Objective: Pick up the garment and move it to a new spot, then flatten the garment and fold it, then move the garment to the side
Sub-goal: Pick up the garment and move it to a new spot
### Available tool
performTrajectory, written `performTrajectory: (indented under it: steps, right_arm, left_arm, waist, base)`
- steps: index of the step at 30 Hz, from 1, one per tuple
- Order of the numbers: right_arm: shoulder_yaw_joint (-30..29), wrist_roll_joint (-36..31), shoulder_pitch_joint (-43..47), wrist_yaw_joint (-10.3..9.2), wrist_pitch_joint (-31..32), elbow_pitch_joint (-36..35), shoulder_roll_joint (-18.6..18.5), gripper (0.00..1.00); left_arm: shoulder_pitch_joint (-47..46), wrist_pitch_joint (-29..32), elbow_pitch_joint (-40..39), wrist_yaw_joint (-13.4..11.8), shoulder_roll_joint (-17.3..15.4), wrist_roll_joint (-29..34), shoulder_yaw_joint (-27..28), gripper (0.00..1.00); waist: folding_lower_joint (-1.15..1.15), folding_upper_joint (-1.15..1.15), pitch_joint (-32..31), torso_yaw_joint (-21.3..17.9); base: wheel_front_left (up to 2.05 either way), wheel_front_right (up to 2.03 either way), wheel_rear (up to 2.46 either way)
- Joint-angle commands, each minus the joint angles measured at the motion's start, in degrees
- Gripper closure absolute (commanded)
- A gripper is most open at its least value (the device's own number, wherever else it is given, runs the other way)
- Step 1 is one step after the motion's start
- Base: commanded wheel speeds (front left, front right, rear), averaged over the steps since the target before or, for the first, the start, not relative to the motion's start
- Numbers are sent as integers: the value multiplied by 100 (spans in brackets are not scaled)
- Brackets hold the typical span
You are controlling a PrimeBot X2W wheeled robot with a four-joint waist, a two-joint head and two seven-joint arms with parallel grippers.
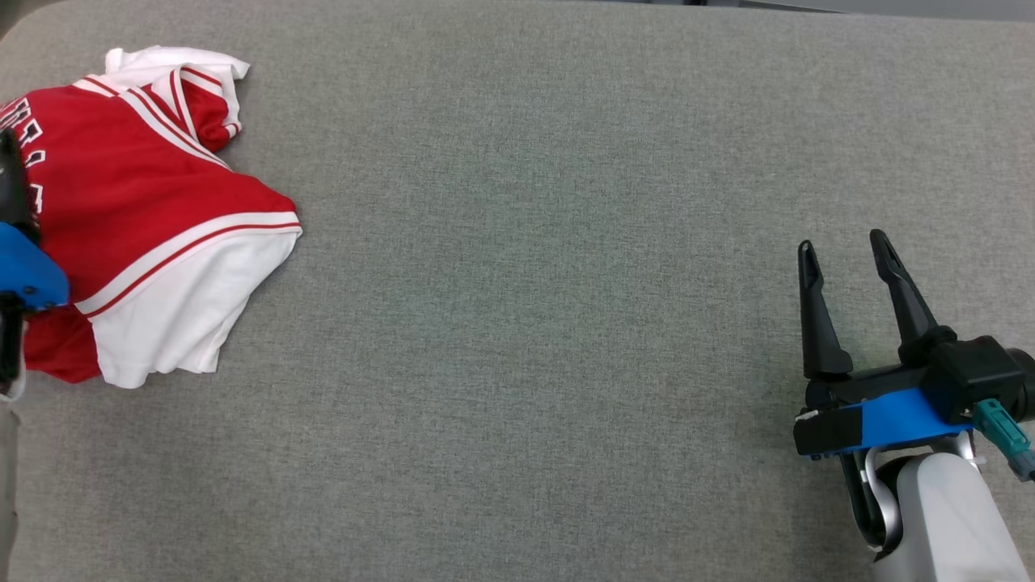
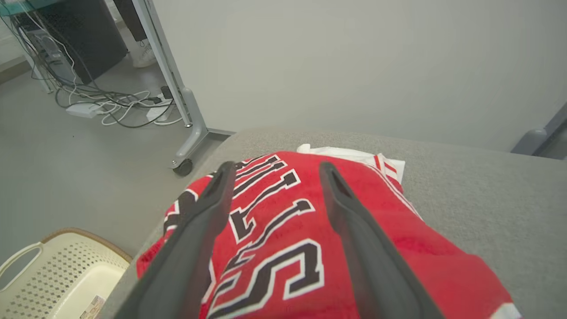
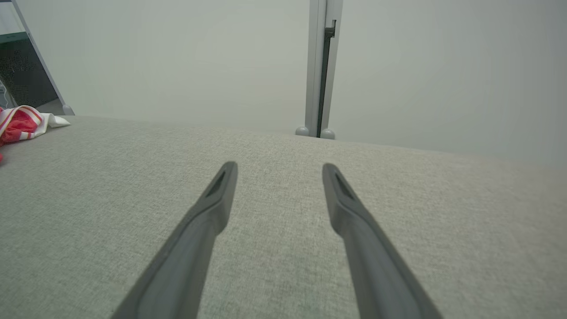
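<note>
Bright, diffuse light — only a faint shadow hugs the crumpled red-and-white jersey garment (image 1: 154, 202). Wrist views bow at the edges, and the long dark fingers (image 2: 186, 257) of the left gripper (image 2: 275, 170) blur close up.

L arm (image 1: 24, 275) jaws wide; R arm (image 1: 938, 517) jaws wide.

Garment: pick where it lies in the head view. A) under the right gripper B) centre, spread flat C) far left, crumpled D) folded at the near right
C: the red and white garment lies bunched at the left side of the table, well apart from the right gripper.
</note>
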State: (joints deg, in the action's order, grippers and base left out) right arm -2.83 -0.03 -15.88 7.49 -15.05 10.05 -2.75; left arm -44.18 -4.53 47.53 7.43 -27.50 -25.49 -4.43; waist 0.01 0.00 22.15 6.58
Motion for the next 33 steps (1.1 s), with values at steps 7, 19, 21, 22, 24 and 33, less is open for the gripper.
performTrajectory:
  steps: [7, 19, 21, 22, 24, 33]
  right_arm:
    - [36, -19, -36, 1, -20, -90, -25, 0]
    - [191, 97, 98, 1, -20, -165, -25, 0]
    - [181, 114, 131, 1, -20, -159, -25, 0]
    - [177, 129, 153, 1, -20, -157, -25, 0]
    - [176, 183, 193, 1, -20, -139, -25, 0]
    - [279, 471, 413, 1, -20, -79, -25, 0]
  left_arm:
    - [176, 982, 172, 8, -150, -1117, -1060, 0]
    - [312, 1370, 416, 8, -427, -2107, -1983, 100]
    - [235, 1183, 436, 8, -524, -2097, -2085, 100]
    - [196, 1077, 447, 8, -556, -2102, -2127, 100]
    - [111, 813, 469, 8, -623, -2063, -2180, 100]
    - [-412, -420, 330, 0, -780, -1600, -2450, 100]
  waist:
    - [-1, 0, 6, 8]
    - [-1, 0, -113, -165]
    - [-1, 0, -184, -188]
    - [-1, 0, -231, -197]
    - [-1, 0, -337, -213]
    - [-1, 0, -986, -271]
  base:
    - [0, 0, 0]
    - [0, 0, 0]
    - [0, 0, 0]
    - [0, 0, 0]
    - [0, 0, 0]
    - [0, 0, 0]
